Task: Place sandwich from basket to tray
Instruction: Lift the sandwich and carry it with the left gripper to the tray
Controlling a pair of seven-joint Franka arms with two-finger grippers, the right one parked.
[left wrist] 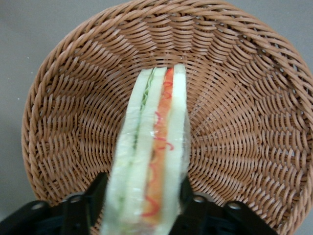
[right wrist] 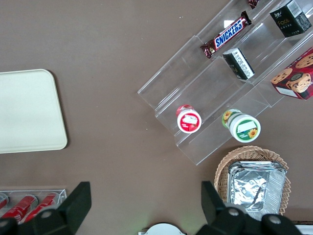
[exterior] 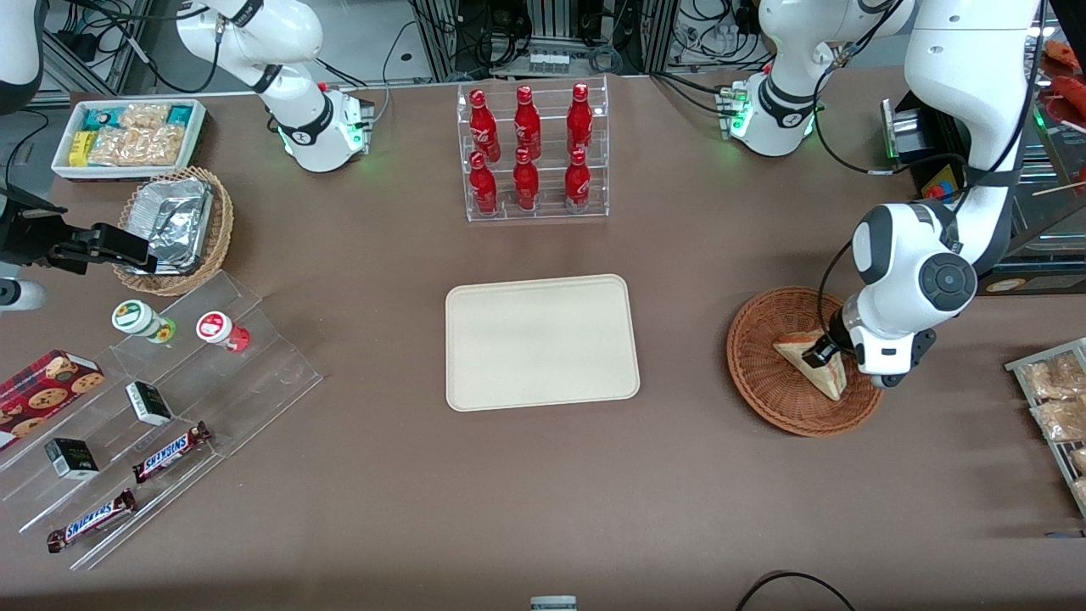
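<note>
The sandwich (exterior: 796,350) is in the round reddish-brown basket (exterior: 764,373) toward the working arm's end of the table. My left gripper (exterior: 823,350) reaches down into the basket and is closing on the sandwich. In the left wrist view the sandwich (left wrist: 154,147) stands on edge with its red and green filling showing. A black finger (left wrist: 98,188) stands beside each bread face, with the woven basket (left wrist: 234,98) underneath. The cream tray (exterior: 541,342) lies flat and bare mid-table, apart from the basket.
A clear rack of red bottles (exterior: 533,153) stands farther from the front camera than the tray. Toward the parked arm's end are a foil-lined basket (exterior: 174,225), a white snack bin (exterior: 127,136) and acrylic steps with snacks (exterior: 153,407). A packet rack (exterior: 1056,399) sits near the working arm.
</note>
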